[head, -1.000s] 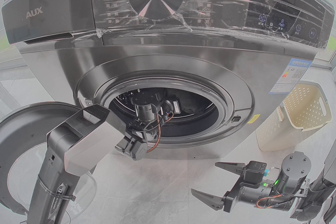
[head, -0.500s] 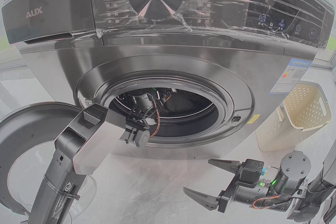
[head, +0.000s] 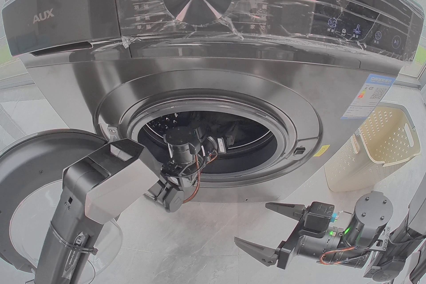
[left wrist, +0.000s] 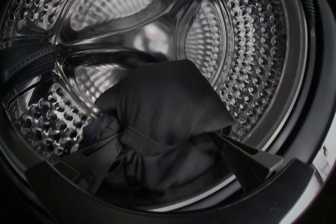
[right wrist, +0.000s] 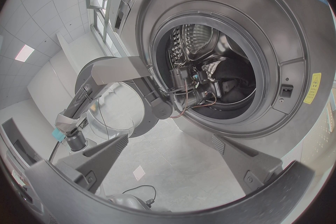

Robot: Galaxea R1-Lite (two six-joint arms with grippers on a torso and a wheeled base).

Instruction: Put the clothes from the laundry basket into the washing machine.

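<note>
Seeing the left pincer poking into the washing machine opening at the centre of the head view, fingers spread wide and released, with the dark clothes lying in the drum right between them. Also spotting the right pincer hanging released at the lower right over the floor, and the cream laundry basket sitting just beside the machine at the right edge.

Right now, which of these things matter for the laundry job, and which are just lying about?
Part of the job:
silver-grey front-loading washing machine
dark garment in its steel drum
cream perforated plastic laundry basket
left claw, open around the garment
right claw, open above the floor

Just lying about:
thin black cable on the pale tiled floor
small white square there too
</note>
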